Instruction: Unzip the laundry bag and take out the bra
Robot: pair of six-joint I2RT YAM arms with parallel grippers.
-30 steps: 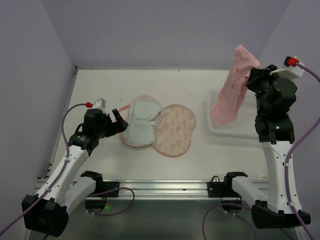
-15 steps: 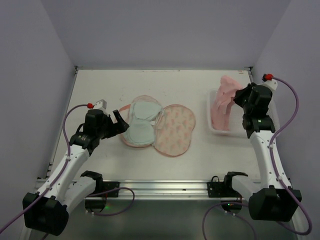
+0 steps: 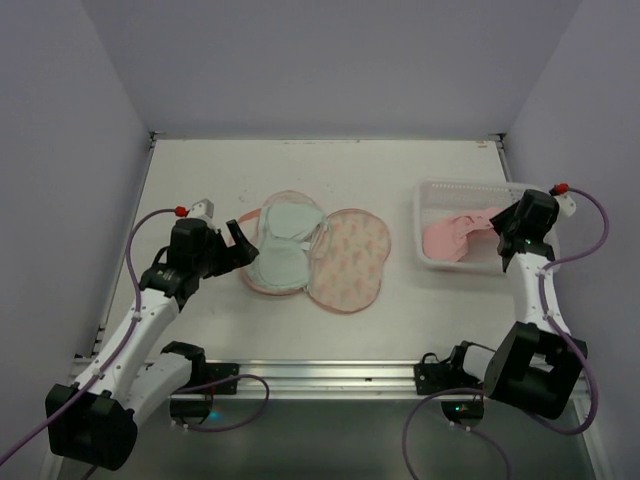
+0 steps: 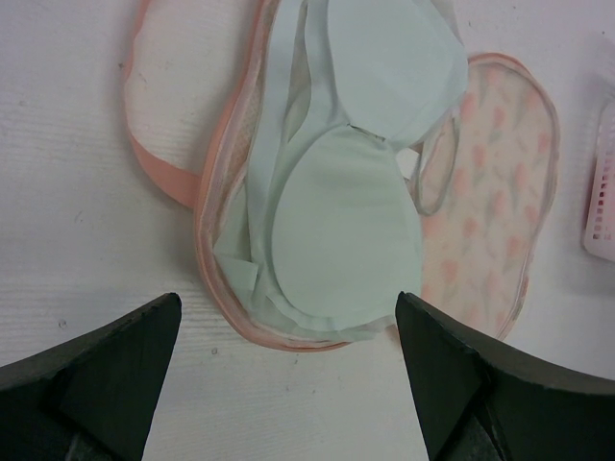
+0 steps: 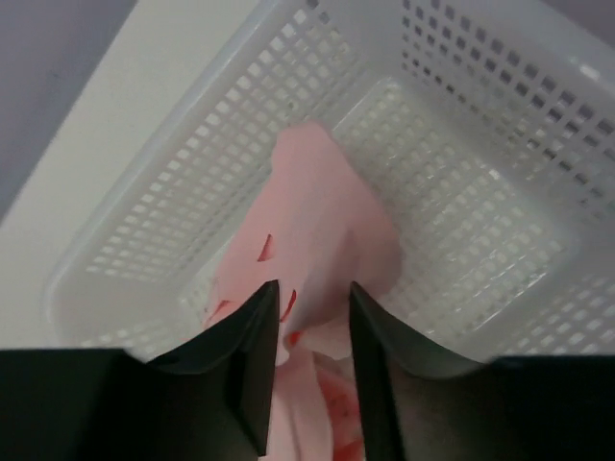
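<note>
Right arm has come down since a sec ago: the pink cloth (image 3: 447, 236) it held high over the basket (image 3: 470, 184) now lies inside it, w/ the R gripper (image 3: 497, 228) low at the basket's right end. L arm and bag haven't budged.

Top view: bag (image 3: 352, 262) lies unzipped and spread flat mid-table, printed half to the right. Pale green bra (image 3: 280, 250) sits on the left half. L gripper (image 3: 240, 243) hovers just beside the bag's left edge, not touching.

L wrist: both fingers (image 4: 106, 365) spread wide, nothing between them. Bra cups and straps lie straight ahead on the mesh lining, fully exposed.

R wrist: fingers (image 5: 252, 365) nearly together, a fold of pink cloth loose between, the rest draped on the basket floor.

My read: unzip is done, bra removal isn't. R side prob. needs to clear out. Next, L gripper has to go fwd and down onto a cup edge or strap, pinching bra only, not the mesh under it, then lift it off.
</note>
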